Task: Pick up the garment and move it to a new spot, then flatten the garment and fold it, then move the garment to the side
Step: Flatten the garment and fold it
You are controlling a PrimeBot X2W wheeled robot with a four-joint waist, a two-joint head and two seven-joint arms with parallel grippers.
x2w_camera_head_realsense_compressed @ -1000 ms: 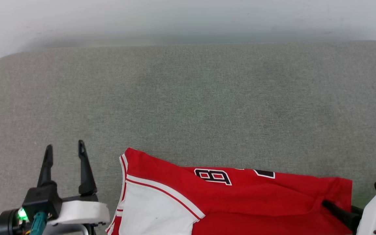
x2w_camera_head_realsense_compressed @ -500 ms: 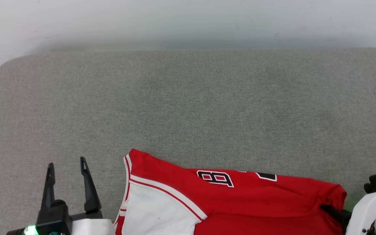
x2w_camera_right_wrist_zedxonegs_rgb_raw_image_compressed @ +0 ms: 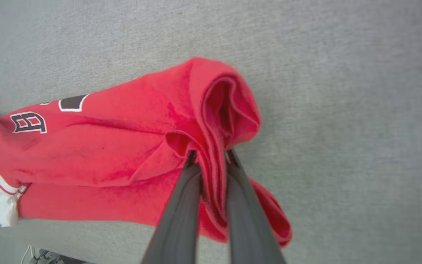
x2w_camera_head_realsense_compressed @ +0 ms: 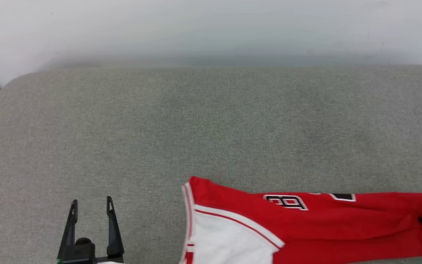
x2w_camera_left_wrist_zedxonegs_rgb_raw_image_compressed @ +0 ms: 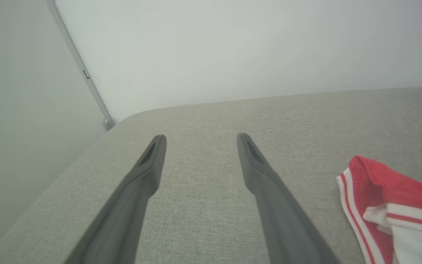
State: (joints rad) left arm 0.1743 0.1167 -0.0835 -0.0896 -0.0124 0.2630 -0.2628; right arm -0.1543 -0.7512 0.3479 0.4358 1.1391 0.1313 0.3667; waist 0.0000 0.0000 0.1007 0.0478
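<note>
1 red garment lying folded along the near edge of 1 grey cushion, right gripper jaws clamped on its bunched end, left gripper jaws apart and empty beside it

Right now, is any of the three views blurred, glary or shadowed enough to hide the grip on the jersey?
Head view: flat, even light, no glare; the jersey looks slightly smeared, the far wall hazy. Left wrist view: left end effector soft near the lens. Right wrist view: right end effector clear enough, shut on a red fold.
</note>
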